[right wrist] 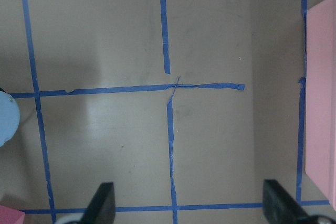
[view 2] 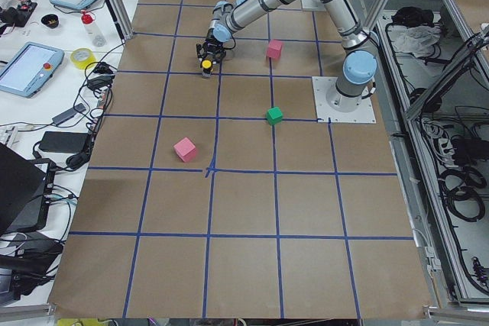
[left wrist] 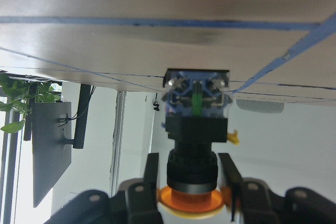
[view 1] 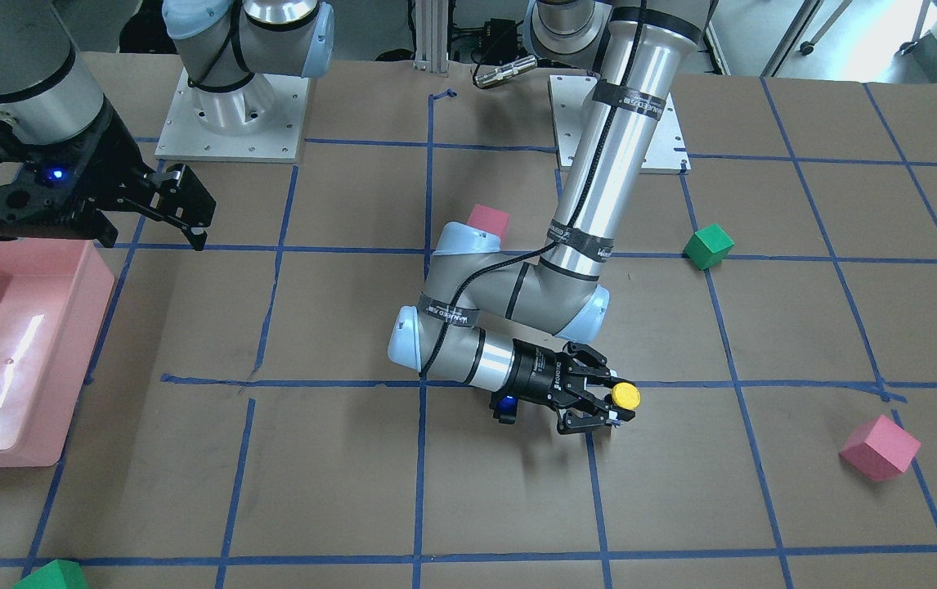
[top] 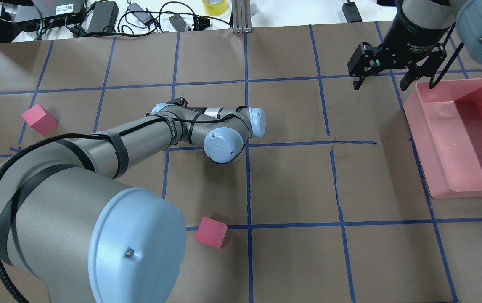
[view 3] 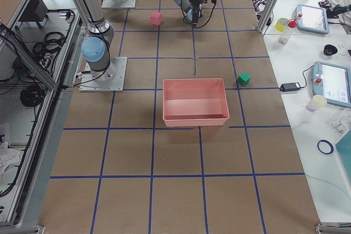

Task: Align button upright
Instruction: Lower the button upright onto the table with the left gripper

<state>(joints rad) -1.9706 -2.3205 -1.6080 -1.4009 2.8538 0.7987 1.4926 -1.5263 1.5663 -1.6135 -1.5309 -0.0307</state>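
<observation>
1. The left gripper [view 1: 614, 398] lies nearly level and low over the brown-paper-covered table [view 1: 338, 491]. Its fingers point toward the robot's left.
2. Its jaws are drawn in to a narrow gap and clamp the black cylindrical body of the small push-button switch with the round yellow mushroom cap, the button [view 1: 625, 397].
3. The button stands about upright in that grip. The front-facing view shows the cap facing up. In the left wrist view the silvery terminal end [left wrist: 195, 95] points at the table, close to the paper, but I cannot tell whether it touches.
4. The button sits near the table's middle, over a line of blue tape [view 1: 763, 383] and just beside a crossing of the grid.
5. The right gripper [top: 380, 86] hangs above the table near a corner of the pink rectangular plastic bin [top: 417, 139]. Its jaws are spread wide with nothing between them, and the right wrist view shows bare paper and tape under the fingers [right wrist: 102, 205].
6. A pink cube [view 1: 880, 447] lies well apart on the robot's left, and a second pink cube [view 1: 489, 219] is partly hidden behind the left arm.
7. A green cube [view 1: 708, 245] rests on a tape line beside that arm, and a second green cube [view 1: 51, 575] shows at the picture's lower edge.
</observation>
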